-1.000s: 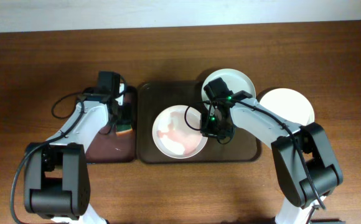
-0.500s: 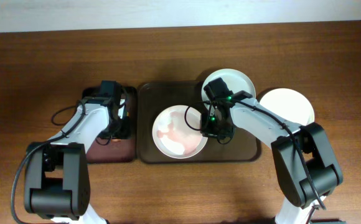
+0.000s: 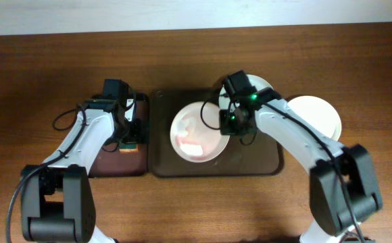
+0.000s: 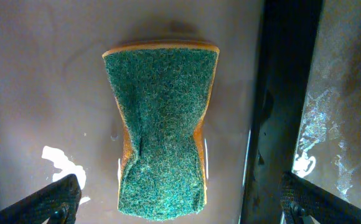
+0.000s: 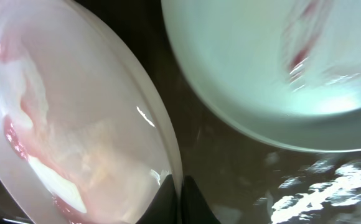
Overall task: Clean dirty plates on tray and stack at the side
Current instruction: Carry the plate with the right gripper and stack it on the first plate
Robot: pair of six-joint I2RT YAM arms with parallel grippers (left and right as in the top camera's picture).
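From above, a brown wooden desk (image 3: 40, 81) fills the view, with a pale strip of wall along its far edge. The dark brown tray (image 3: 250, 162) lies at the centre. Lifted above it is the smeared plate (image 3: 196, 135), streaked red, and the right hand (image 3: 222, 127) is at its right rim. The greenish plate (image 3: 265, 86) rests at the tray's far right corner, partly under that arm. A third plate (image 3: 317, 115) sits on the bare desk just right of the tray. On the narrow reddish-brown tray (image 3: 115, 162) to the left, the left hand (image 3: 131, 127) hangs over a sponge (image 3: 130, 145).

The left wrist view shows the sponge green side up on a wet, glossy surface, with the fingers (image 4: 59, 196) spread wide and clear of it.

The right wrist view shows the fingertips (image 5: 196, 202) pinching the smeared plate's rim, with the greenish plate just beside it.
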